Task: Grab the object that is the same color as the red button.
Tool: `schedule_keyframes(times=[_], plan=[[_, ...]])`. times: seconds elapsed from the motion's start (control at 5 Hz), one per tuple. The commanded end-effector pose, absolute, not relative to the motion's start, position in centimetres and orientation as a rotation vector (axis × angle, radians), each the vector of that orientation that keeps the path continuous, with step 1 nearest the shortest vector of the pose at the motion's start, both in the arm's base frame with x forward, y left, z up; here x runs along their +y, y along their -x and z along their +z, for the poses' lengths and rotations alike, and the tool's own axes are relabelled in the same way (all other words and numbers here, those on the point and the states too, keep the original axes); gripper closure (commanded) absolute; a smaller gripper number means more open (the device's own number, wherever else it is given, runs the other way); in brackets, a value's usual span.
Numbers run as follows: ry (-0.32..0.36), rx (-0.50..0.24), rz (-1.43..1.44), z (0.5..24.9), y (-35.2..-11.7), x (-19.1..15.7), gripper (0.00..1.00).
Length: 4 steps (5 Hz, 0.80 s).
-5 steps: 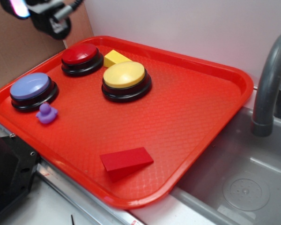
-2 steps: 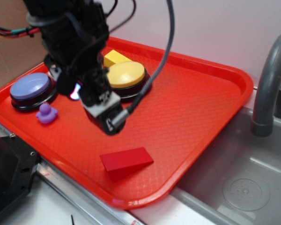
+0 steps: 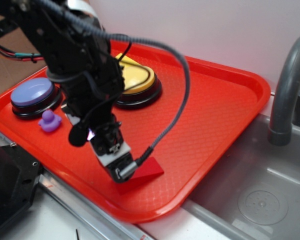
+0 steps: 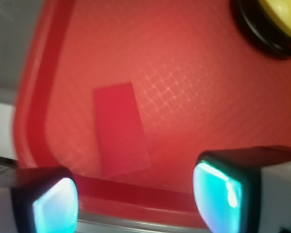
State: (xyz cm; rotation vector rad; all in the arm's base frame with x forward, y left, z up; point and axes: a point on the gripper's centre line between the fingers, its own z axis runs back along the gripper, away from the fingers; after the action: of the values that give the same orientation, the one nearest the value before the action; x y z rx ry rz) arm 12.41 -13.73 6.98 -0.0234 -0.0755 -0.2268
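Approach step. Dark-red wedge block [image 4: 121,130] flat near tray [image 3: 225,100] front edge, untouched. Gripper [image 4: 136,196] above it, fingers [image 4: 223,191] spread apart. Next: centre over block, descend to straddle, then close. Red button hidden behind arm.

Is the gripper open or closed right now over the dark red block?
Open. In the wrist view the fingers stand wide apart, and the dark red block lies flat on the tray, ungrasped.
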Motion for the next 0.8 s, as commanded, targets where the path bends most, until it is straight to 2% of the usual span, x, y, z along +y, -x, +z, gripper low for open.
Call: schedule_keyframes(times=[0.0, 0.4, 0.6], plan=[[0.095, -0.103, -0.272, 6.77, -12.78, -13.77, 0.00], [0.095, -0.103, -0.272, 6.77, -12.78, -13.77, 0.00], [0.092, -0.131, -0.245, 6.32, -12.64, -13.94, 0.00]])
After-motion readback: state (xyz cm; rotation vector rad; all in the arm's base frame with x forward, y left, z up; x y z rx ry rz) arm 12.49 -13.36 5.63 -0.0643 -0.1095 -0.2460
